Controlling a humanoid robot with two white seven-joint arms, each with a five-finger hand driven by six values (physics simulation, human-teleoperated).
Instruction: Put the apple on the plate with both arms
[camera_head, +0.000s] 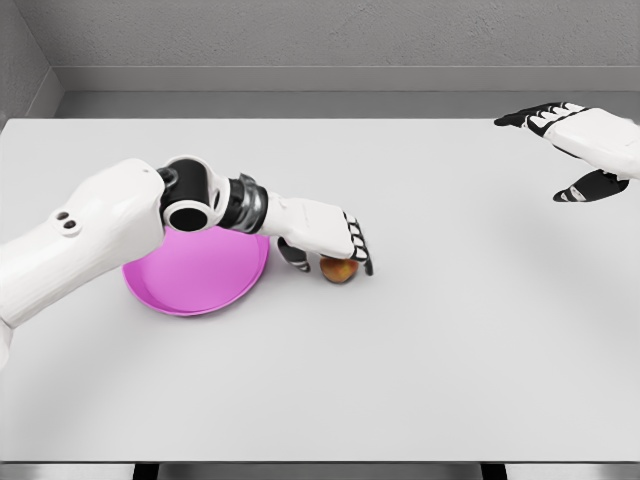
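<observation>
while the left hand (325, 240) drapes its curled fingers over the apple (339, 270), just beside the plate (196, 285), a loose grip could roll it away; the right hand (580, 150), well apart, hangs spread and empty.

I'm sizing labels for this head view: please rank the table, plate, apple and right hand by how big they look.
1. table
2. plate, partly hidden by the left arm
3. right hand, cut off by the picture's edge, so its rank is unsure
4. apple, half covered by the left hand
</observation>
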